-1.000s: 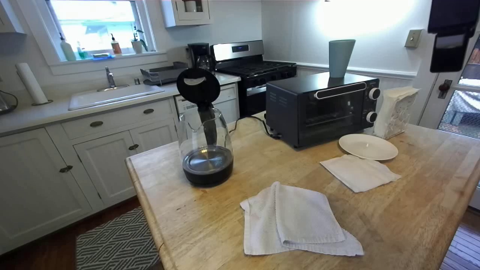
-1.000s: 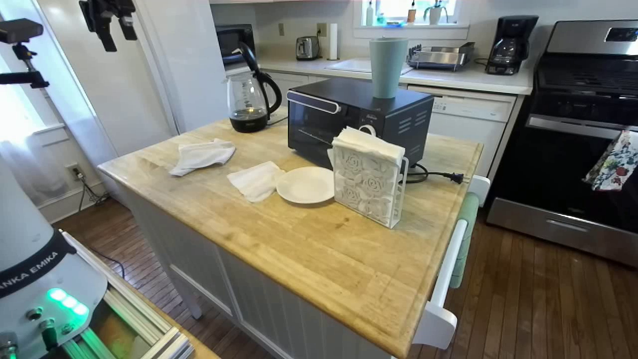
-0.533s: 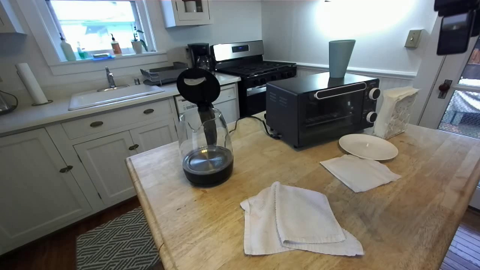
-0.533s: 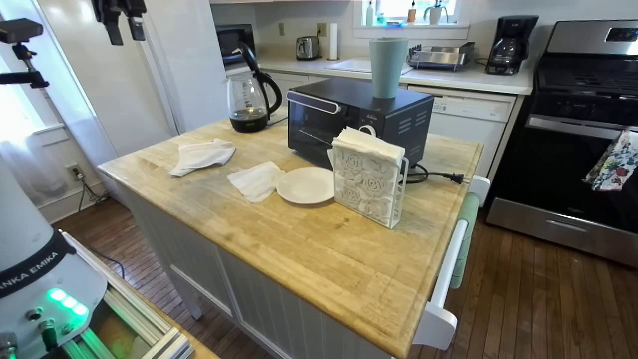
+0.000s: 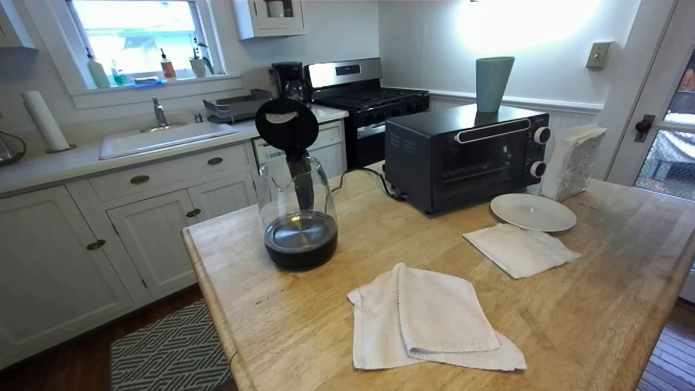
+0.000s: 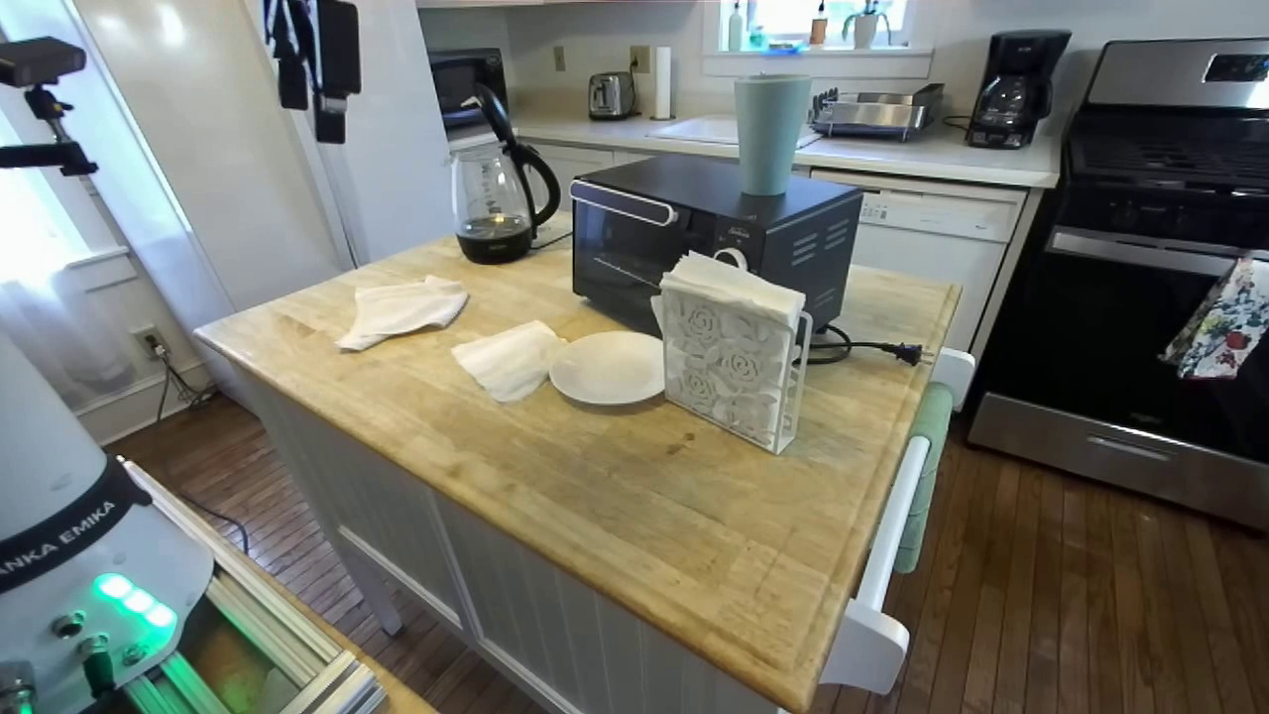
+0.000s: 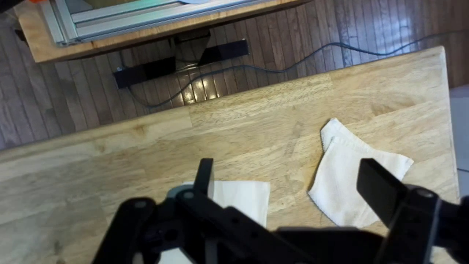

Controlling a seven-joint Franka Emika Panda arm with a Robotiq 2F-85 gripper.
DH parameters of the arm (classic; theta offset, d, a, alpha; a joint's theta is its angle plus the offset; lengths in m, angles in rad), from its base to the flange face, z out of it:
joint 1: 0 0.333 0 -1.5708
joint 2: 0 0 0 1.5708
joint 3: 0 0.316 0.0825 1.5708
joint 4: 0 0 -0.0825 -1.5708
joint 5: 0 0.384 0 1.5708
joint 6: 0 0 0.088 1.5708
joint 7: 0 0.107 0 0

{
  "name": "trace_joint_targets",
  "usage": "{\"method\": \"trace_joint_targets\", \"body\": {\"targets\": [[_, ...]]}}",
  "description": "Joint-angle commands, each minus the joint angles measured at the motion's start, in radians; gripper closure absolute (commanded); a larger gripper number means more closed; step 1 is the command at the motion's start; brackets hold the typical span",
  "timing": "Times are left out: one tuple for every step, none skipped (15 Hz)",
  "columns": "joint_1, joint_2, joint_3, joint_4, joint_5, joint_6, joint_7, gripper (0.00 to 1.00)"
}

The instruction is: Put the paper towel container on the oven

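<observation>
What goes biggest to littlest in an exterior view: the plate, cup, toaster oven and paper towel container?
In an exterior view:
toaster oven
paper towel container
cup and plate: too alike to rank

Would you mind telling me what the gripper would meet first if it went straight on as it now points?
The gripper would probably meet bare wood of the tabletop, between the white napkin and the folded cloth in the wrist view; depth is unclear, so it might catch either.

“ANKA EMIKA” lettering (image 6: 57, 537), on robot arm (image 6: 69, 575)
</observation>
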Motion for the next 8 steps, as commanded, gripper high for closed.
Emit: {"method": "trace_joint_targets", "body": {"targets": [[-0.132,0.046,-0.153,-0.005,0.008,-0.015,-0.09,0.0],[-0.17,0.079,-0.198,0.01,0.003,-0.009,-0.104,0.0],[-0.208,0.116,-0.24,0.037,-0.002,-0.006,-0.112,0.0],[-0.239,0.155,-0.282,0.061,0.003,-0.001,-0.123,0.0],[-0.264,0.209,-0.32,0.092,0.014,0.016,-0.128,0.0],[-0.288,0.258,-0.357,0.126,0.024,0.026,-0.131,0.0],[-0.3,0.327,-0.38,0.181,0.036,0.018,-0.117,0.0],[-0.307,0.183,-0.328,0.068,0.009,0.028,-0.119,0.0]]}}
